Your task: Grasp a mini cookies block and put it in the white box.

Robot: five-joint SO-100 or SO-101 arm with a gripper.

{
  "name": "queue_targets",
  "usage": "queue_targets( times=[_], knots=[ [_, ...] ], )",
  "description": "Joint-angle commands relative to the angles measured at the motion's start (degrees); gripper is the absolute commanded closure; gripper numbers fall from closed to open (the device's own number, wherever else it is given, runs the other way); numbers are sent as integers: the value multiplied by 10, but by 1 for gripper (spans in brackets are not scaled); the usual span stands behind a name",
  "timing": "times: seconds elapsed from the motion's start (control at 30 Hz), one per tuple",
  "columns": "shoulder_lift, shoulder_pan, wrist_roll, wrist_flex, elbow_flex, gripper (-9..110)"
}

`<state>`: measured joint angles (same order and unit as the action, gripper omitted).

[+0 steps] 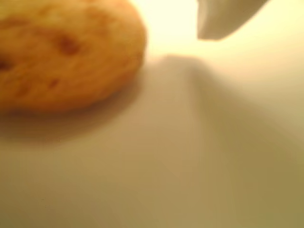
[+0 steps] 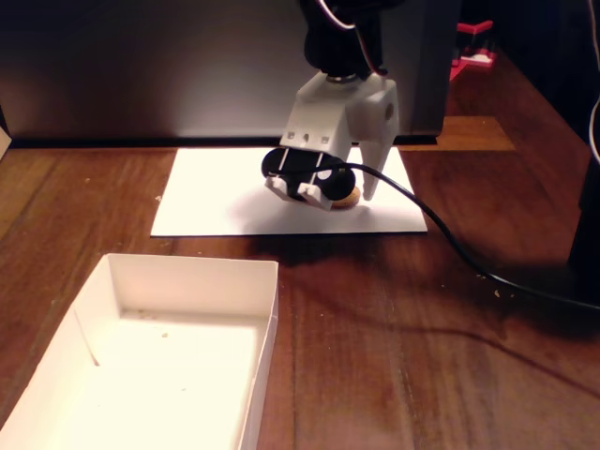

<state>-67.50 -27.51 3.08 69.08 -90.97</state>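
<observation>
A round golden mini cookie lies on a white paper sheet and fills the upper left of the wrist view. One white fingertip hangs at the top right, apart from the cookie. In the fixed view my gripper is lowered onto the sheet. The cookie peeks out beneath it, next to the white finger. The jaws look open, with nothing held. The white box, a shallow cardboard tray, stands empty at the lower left on the wooden table.
A black cable runs from the gripper across the table to the right. A dark panel stands behind the sheet. Red parts sit at the back right. The wrist camera hides part of the gripper.
</observation>
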Motion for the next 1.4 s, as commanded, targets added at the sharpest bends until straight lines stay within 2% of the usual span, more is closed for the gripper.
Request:
queue_targets(
  times=[0.0, 0.7, 0.97, 1.37],
  knots=[
    [-17, -3, 11, -18, 41, 66],
    [2, -18, 32, -32, 20, 66],
    [4, -13, 35, -33, 20, 72],
    [0, 11, 16, -33, 15, 64]
  ],
)
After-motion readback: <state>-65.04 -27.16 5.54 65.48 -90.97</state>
